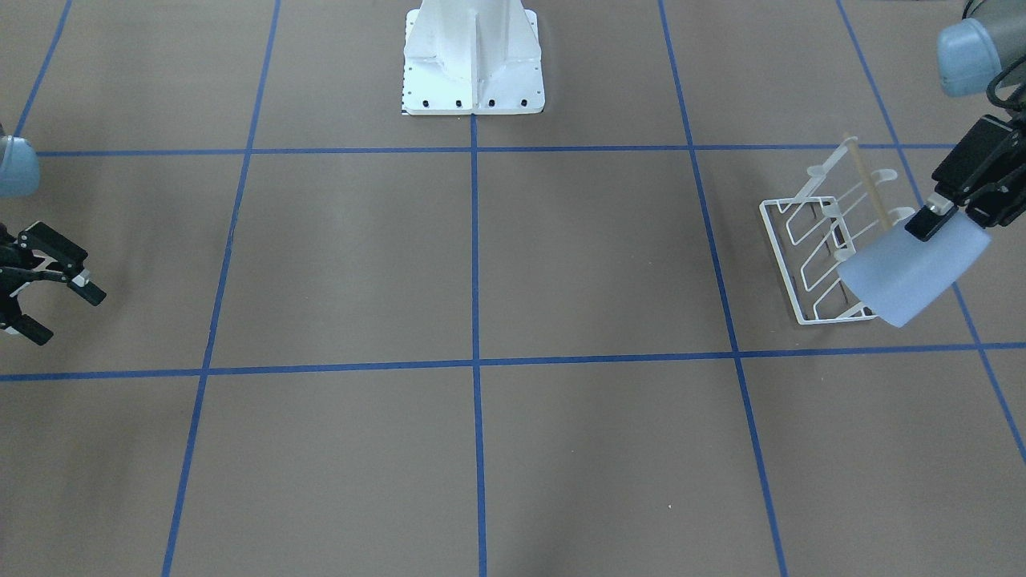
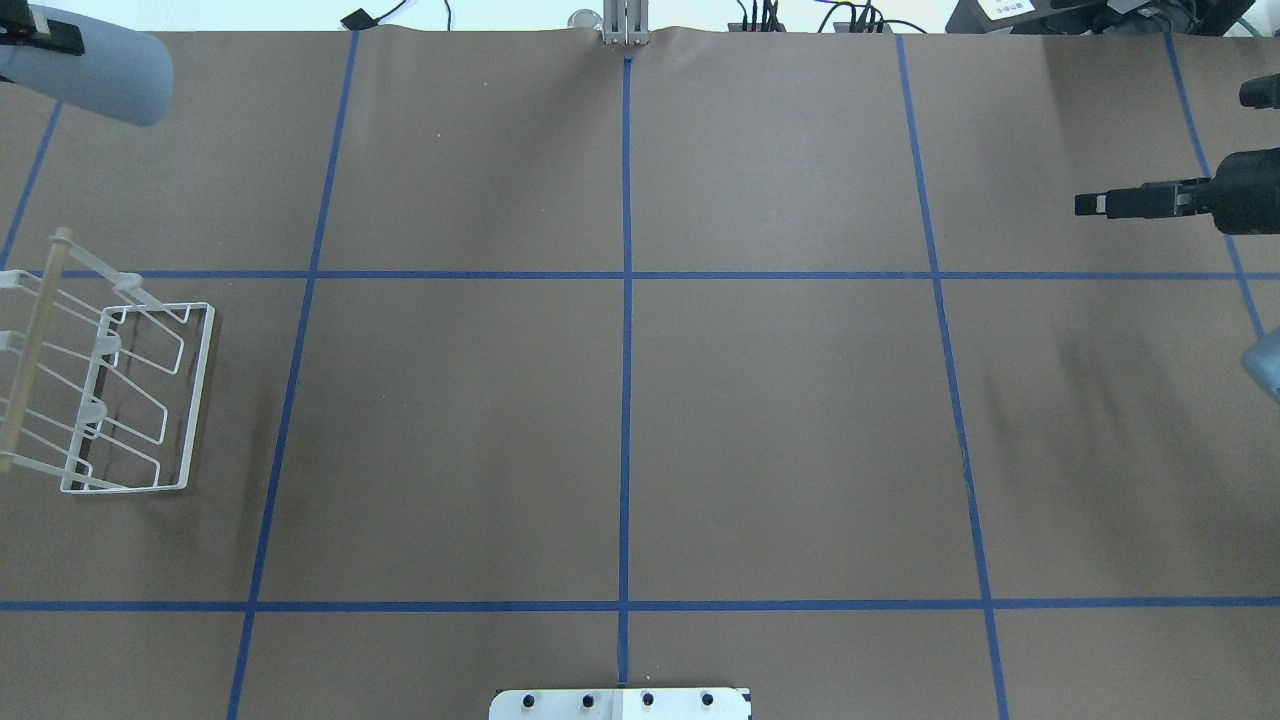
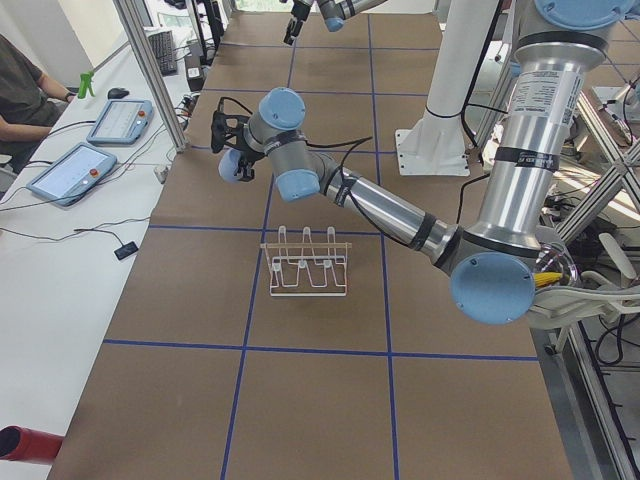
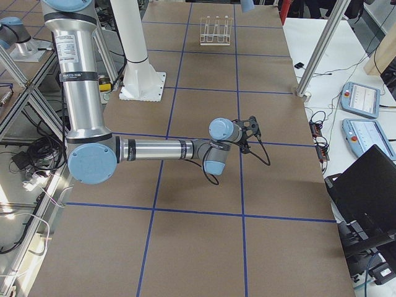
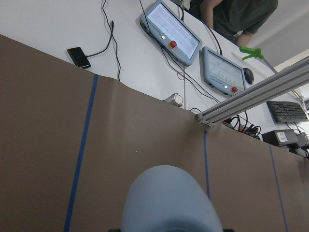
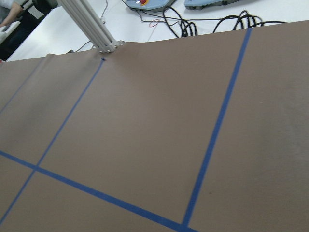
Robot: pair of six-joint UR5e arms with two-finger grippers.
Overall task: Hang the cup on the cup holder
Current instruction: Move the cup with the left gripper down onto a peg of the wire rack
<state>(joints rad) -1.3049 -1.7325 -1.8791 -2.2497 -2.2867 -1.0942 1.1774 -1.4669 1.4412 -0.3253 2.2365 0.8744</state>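
Note:
My left gripper (image 1: 939, 227) is shut on the light-blue cup (image 1: 914, 272) near its base and holds it tilted in the air, rim pointing away from the hand. The cup also shows in the overhead view (image 2: 95, 72), the exterior left view (image 3: 232, 168) and the left wrist view (image 5: 169, 203). The white wire cup holder (image 1: 817, 244) with its tan wooden bar stands on the table below and beside the cup; its prongs are bare. It also shows in the overhead view (image 2: 110, 390). My right gripper (image 1: 64, 312) is open and empty, far off at the other end of the table.
The white robot pedestal (image 1: 473, 72) stands at the table's middle back. Blue tape lines (image 1: 474, 256) divide the brown table. An aluminium post (image 5: 241, 99), control tablets (image 5: 171, 31) and cables lie past the table's far edge, where an operator sits.

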